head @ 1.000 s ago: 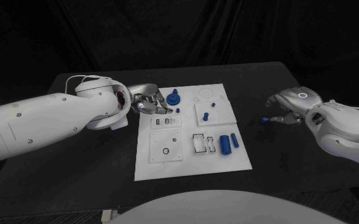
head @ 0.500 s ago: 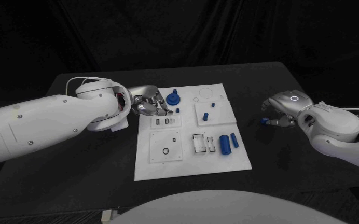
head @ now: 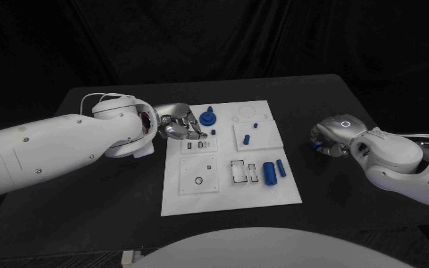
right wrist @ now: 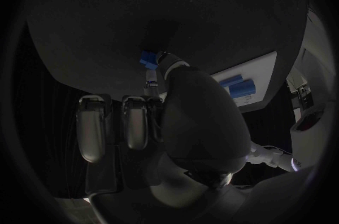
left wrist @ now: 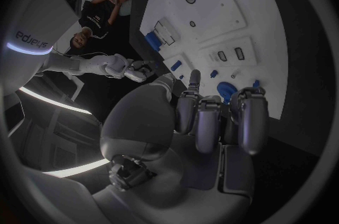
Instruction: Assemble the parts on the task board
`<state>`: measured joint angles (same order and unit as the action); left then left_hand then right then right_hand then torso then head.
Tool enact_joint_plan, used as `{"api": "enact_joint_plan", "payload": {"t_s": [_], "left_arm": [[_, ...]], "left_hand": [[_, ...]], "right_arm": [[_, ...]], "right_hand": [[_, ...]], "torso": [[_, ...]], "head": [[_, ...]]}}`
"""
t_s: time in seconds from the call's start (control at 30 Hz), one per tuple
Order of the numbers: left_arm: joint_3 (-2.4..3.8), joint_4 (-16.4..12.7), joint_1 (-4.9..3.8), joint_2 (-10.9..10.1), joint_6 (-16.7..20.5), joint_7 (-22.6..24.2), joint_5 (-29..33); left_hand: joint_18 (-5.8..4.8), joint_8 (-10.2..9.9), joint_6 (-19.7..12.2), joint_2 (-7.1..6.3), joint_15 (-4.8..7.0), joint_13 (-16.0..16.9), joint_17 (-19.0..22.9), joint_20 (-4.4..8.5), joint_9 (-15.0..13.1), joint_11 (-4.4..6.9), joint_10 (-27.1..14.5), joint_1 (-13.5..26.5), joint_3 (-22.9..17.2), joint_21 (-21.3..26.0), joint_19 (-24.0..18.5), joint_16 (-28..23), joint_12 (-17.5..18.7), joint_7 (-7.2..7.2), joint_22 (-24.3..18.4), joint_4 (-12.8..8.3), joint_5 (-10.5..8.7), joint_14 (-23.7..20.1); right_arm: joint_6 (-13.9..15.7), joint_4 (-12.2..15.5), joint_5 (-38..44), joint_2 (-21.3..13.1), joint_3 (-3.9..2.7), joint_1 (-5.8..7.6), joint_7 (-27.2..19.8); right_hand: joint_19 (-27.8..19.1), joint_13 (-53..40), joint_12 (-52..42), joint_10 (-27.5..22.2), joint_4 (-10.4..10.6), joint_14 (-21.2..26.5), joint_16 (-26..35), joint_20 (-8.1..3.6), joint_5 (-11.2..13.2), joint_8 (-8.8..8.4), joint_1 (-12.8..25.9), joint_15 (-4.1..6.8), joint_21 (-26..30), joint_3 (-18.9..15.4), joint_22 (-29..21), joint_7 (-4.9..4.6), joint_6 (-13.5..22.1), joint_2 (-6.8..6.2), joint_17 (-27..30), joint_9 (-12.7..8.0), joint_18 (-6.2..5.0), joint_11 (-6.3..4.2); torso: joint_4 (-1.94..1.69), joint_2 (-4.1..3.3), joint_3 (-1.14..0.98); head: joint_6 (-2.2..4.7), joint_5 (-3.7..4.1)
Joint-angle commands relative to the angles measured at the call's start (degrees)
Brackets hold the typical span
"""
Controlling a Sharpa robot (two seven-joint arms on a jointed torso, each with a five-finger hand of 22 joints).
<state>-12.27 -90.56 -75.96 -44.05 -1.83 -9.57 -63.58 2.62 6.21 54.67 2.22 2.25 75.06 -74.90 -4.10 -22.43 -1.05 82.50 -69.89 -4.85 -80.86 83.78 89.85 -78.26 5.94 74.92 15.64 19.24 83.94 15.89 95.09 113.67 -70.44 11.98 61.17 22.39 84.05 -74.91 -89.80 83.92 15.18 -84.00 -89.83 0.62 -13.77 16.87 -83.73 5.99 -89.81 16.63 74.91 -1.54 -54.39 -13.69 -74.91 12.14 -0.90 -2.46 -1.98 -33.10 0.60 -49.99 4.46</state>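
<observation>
- The board (head: 230,156) lies mid-desk (head: 107,200); most blue parts sit on it: a round knobbed part (head: 207,118) near its far edge, two cylinders (head: 273,171) on its right side, small pegs (head: 249,131) between.
- One small blue part (right wrist: 147,60) is off the board, on the desk to its right, at the right hand (head: 333,140).
- That hand's fingers (right wrist: 134,122) are curled down; the thumb tip touches the part, but whether it is actually pinched I cannot tell.
- The left hand (head: 181,124) hovers at the board's left edge, just beside the knobbed part; its fingers (left wrist: 212,119) are bent inward and close together, holding nothing that shows.
- Handling, as a judgement: the parts look like light, stiff plastic, smooth enough to slip or roll; cylinders are best taken across the middle, the knobbed part by its stem.
- The head view gives the whole board layout. The right wrist view gives the thumb-to-part contact, which the head view also shows. The left wrist view shows the knobbed part (left wrist: 227,90) just past the fingertips.
</observation>
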Motion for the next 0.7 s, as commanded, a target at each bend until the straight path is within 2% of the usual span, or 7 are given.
{"api": "enact_joint_plan", "payload": {"t_s": [0.03,0.3,0.43,0.53,0.6,0.7], "left_arm": [[0.05,-0.19,0.14,0.03,-0.07,0.98,0.51],[0.05,-0.21,0.24,-0.01,-0.02,0.90,0.51],[0.05,-0.18,0.28,0.00,-0.06,0.88,0.51],[0.05,-0.13,0.34,0.00,-0.13,0.86,0.51],[0.05,-0.11,0.38,-0.01,-0.18,0.83,0.51],[0.05,-0.09,0.47,-0.08,-0.28,0.74,0.51]], "left_hand": [[-0.31,-0.20,-0.44,-0.03,-0.34,1.98,-14.51,-0.33,0.05,-0.08,-0.31,-0.48,0.26,0.20,0.10,-0.23,0.29,0.14,12.02,0.00,0.33,5.69],[-0.28,-0.21,-0.44,0.06,-0.36,1.89,-14.46,-0.35,0.12,-0.11,-0.39,-0.61,0.30,0.32,0.02,-0.27,0.38,0.16,11.98,-0.04,0.37,5.66],[-0.27,-0.22,-0.43,0.18,-0.39,1.84,-14.39,-0.37,0.21,-0.14,-0.44,-0.79,0.34,0.39,-0.04,-0.31,0.43,0.17,11.96,-0.08,0.41,5.62],[-0.26,-0.22,-0.41,0.27,-0.41,1.79,-14.36,-0.39,0.27,-0.16,-0.49,-0.91,0.36,0.42,-0.06,-0.33,0.49,0.18,11.95,-0.11,0.43,5.60],[-0.23,-0.21,-0.38,0.35,-0.42,1.65,-14.26,-0.40,0.31,-0.17,-0.58,-1.03,0.37,0.56,-0.15,-0.40,0.61,0.18,11.90,-0.14,0.45,5.54],[-0.22,-0.21,-0.35,0.45,-0.44,1.59,-14.23,-0.41,0.36,-0.19,-0.63,-1.12,0.39,0.59,-0.17,-0.42,0.68,0.19,11.89,-0.15,0.46,5.52]], "right_arm": [[0.52,-0.38,0.44,0.20,-0.02,-0.35,-0.47],[1.99,-1.58,0.24,0.86,-0.02,-0.65,-0.82],[3.22,-1.75,0.18,1.01,-0.02,-0.69,-1.14],[4.52,-1.79,0.16,1.14,-0.02,-0.71,-1.48],[5.38,-1.78,0.15,1.20,-0.02,-0.71,-1.81],[6.62,-1.63,0.14,1.22,-0.02,-0.72,-2.32]], "right_hand": [[5.95,-15.09,-0.20,6.08,-0.27,-5.87,0.09,-0.27,-0.78,0.55,-0.42,0.13,-0.19,1.79,15.09,0.08,-0.98,0.02,-14.46,0.89,0.90,-0.16],[5.95,-15.09,-0.20,6.08,-0.84,-5.86,0.12,-0.24,-2.43,1.19,0.55,0.16,-0.19,4.52,15.09,0.11,-2.22,-0.23,-14.40,2.52,0.90,-0.17],[5.95,-15.09,-0.20,6.08,-1.69,-5.86,0.12,-0.20,-3.91,2.50,1.06,0.09,-0.19,5.86,15.09,0.24,-4.24,0.10,-14.40,4.35,0.90,-0.05],[5.95,-15.09,-0.20,6.08,-2.70,-5.88,0.08,-0.24,-5.04,4.85,1.49,0.07,-0.19,6.58,15.09,0.43,-6.81,0.55,-14.48,7.07,0.90,-0.09],[5.95,-15.09,-0.20,6.08,-3.37,-5.86,0.12,-0.16,-6.09,5.83,1.71,-0.07,-0.19,7.17,15.09,0.24,-7.14,0.72,-14.39,8.53,0.90,0.10],[5.95,-15.09,-0.20,6.08,-3.71,-5.85,0.13,-0.07,-6.56,6.23,1.81,-0.12,-0.19,7.53,15.09,0.16,-7.07,0.90,-14.36,9.21,0.90,0.16]], "torso": [[0.00,0.00,0.00],[0.04,0.05,0.00],[0.04,0.03,0.00],[0.04,0.04,-0.01],[0.02,0.02,0.00],[0.01,0.00,0.00]], "head": [[-0.01,0.04],[-0.01,-0.27],[-0.01,-0.50],[-0.01,-0.54],[-0.01,-0.59],[-0.01,-0.75]]}}
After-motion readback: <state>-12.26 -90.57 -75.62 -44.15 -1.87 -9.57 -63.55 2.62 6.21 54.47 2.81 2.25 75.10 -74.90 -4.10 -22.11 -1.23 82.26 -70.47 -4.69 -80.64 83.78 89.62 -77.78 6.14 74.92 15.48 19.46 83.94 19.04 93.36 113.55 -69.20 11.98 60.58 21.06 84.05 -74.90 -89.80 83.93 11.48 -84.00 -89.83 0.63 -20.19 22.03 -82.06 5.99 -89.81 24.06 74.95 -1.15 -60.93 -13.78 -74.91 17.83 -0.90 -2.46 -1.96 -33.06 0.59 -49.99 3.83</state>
